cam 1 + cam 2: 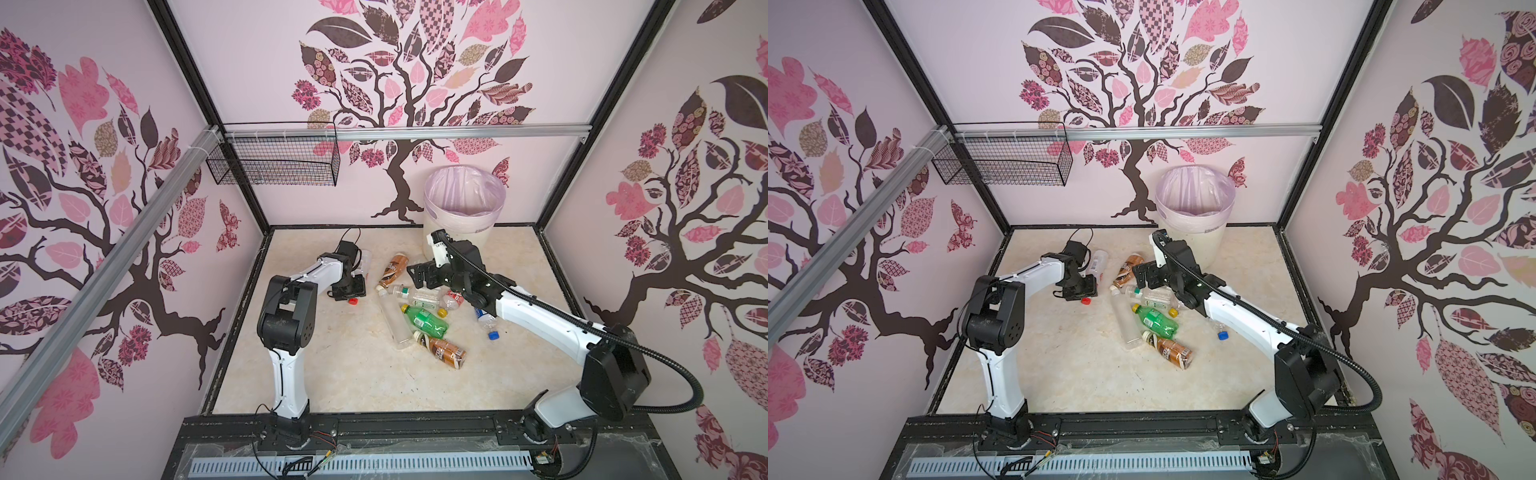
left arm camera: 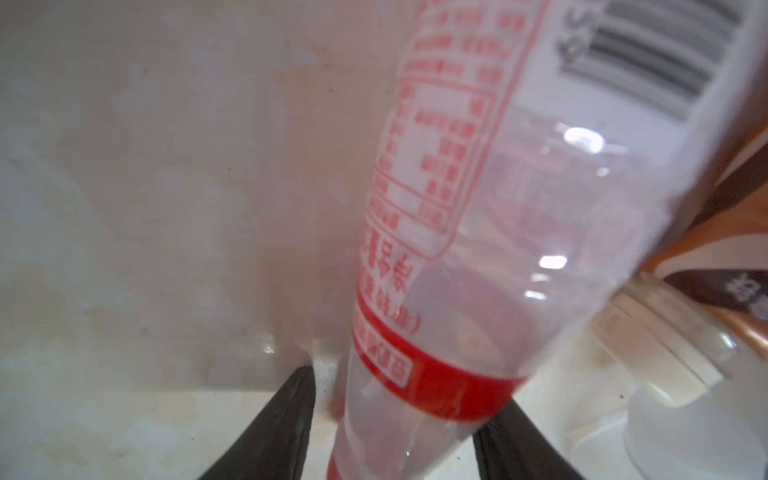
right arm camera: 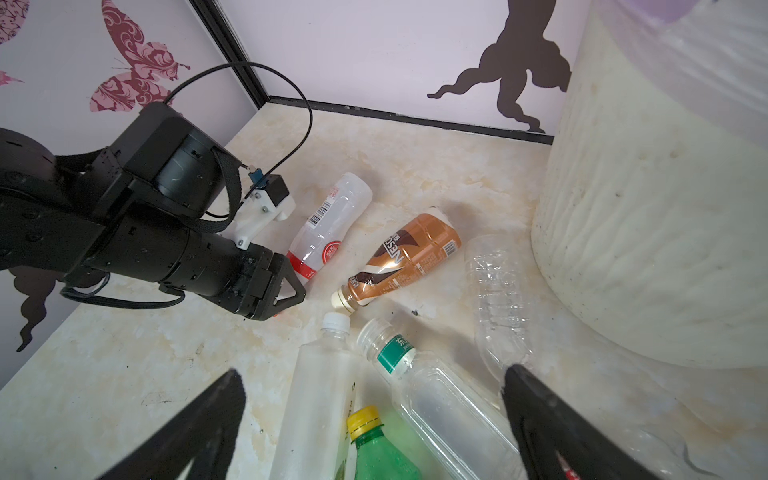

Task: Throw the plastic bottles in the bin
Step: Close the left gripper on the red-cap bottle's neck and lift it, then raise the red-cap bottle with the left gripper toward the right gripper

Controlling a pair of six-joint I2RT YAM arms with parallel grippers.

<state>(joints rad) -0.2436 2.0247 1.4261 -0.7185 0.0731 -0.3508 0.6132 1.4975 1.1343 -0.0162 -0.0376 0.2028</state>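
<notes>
Plainly, both top views show the bottles [image 1: 394, 322] strewn across the middle of the floor [image 1: 332, 374], with one bin [image 1: 490, 240] upright behind them, right of centre at the back wall. At least eight bottles can be counted there: two brown bottles [image 1: 444, 351], one green bottle [image 1: 426, 322], the rest clear. Only the right wrist view shows another, a crushed bottle [image 3: 498, 299] lying just beside the bin; the top views do not show it. Only the left wrist view shows the left gripper [image 2: 403, 386] up close: its fingers straddle the neck of the red-banded bottle [image 2: 478, 249], which lies left of the pile, and a gap shows at one finger, so it is not clamped. The right gripper [image 3: 374, 372] hangs spread wide over the pile, holding nothing.
</notes>
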